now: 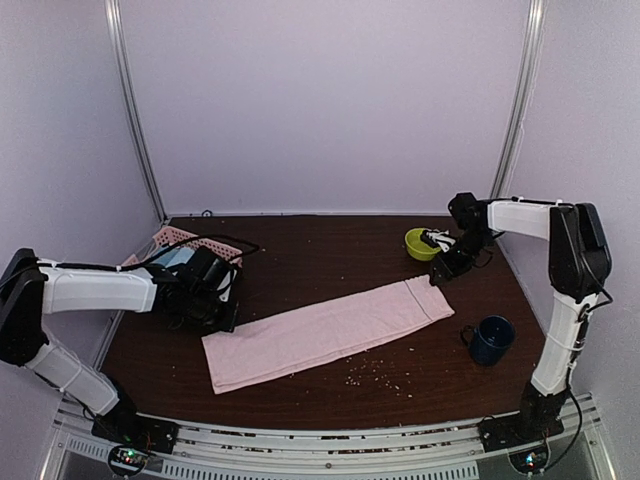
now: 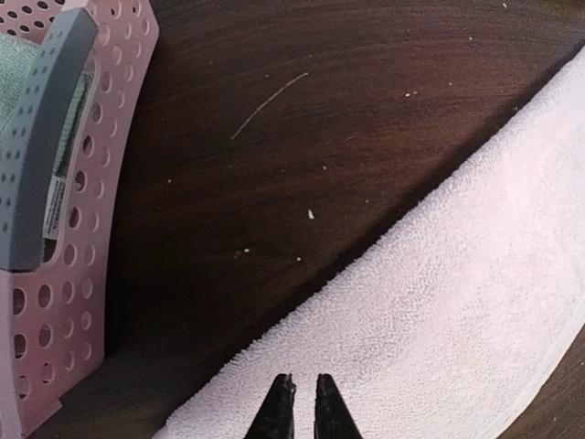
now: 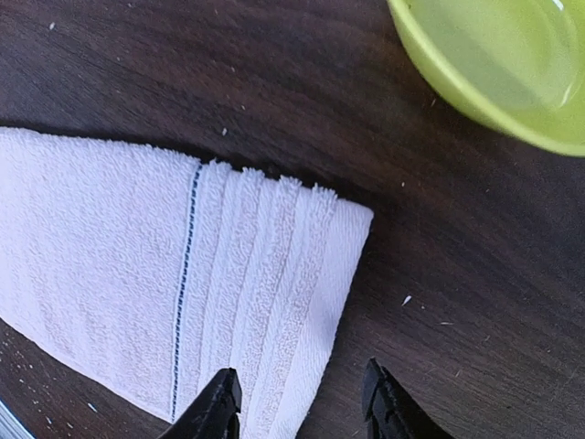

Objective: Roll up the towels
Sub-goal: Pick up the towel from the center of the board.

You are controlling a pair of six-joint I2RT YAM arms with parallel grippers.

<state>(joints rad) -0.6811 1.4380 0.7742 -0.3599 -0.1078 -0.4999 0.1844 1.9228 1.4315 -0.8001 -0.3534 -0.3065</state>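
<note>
Basically it's a dark brown wood-grain counter (image 1: 330, 260) boxed in by pale lilac walls (image 1: 330, 100) and dusted with pale crumbs (image 1: 375, 370). The long pale pink terry towel (image 1: 330, 325) lies flat and unrolled, slanting across the middle, between a pink perforated plastic basket (image 1: 190, 240) and a lime green bowl (image 1: 420, 243). The right wrist view shows the towel's ribbed end band and thin blue stitch line, with the right gripper (image 3: 302, 407) about half open over that corner, holding nothing, while the left wrist view shows the left gripper (image 2: 301, 412) nearly pinched together above the other end, gripping nothing.
</note>
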